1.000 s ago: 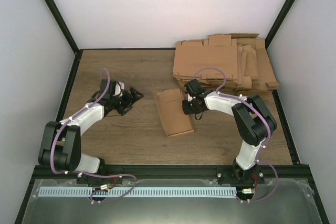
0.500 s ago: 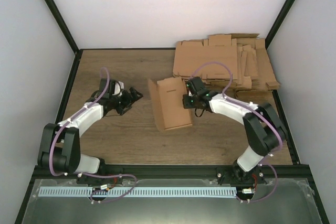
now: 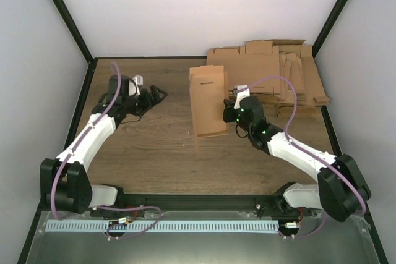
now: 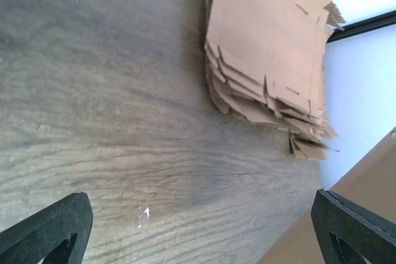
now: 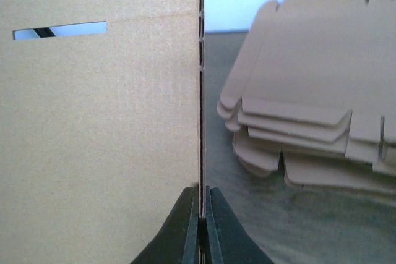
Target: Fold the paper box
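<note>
While the right gripper (image 5: 201,197) pinches its side edge, jaws pressed flat on the board, the paper box (image 3: 208,100) is held upright just left of the pile of blanks (image 3: 291,72).
Thin corrugated board, it looks light and stiff across its panels but likely to bend at creases and slots, so holding near a crease seems safer than holding a flap tip. The left gripper (image 3: 158,95) hovers well left of the pile, jaws spread wide.
</note>
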Action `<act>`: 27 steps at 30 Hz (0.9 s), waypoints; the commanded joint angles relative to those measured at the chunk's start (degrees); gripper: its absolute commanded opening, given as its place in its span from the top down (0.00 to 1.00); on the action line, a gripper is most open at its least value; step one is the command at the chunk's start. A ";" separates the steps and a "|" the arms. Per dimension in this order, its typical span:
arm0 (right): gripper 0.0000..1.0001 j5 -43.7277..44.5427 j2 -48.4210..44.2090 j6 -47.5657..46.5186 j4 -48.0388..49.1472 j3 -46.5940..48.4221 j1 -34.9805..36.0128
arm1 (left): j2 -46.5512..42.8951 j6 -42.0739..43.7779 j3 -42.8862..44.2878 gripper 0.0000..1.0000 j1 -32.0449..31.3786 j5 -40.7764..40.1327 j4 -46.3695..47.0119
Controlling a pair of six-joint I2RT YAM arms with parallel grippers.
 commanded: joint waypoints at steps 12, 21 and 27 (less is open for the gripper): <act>0.99 2.74 -8.18 -5.36 29.67 -13.14 0.61 | -10.01 2.59 -3.50 0.00 -0.31 11.60 12.83; 0.99 -2.16 -5.79 -9.16 33.81 -14.56 1.23 | -9.85 2.14 -3.33 0.01 -5.99 13.89 19.73; 0.99 -3.28 -4.94 -12.30 38.44 -17.49 2.01 | -8.73 0.37 -3.30 0.14 -7.54 14.27 23.02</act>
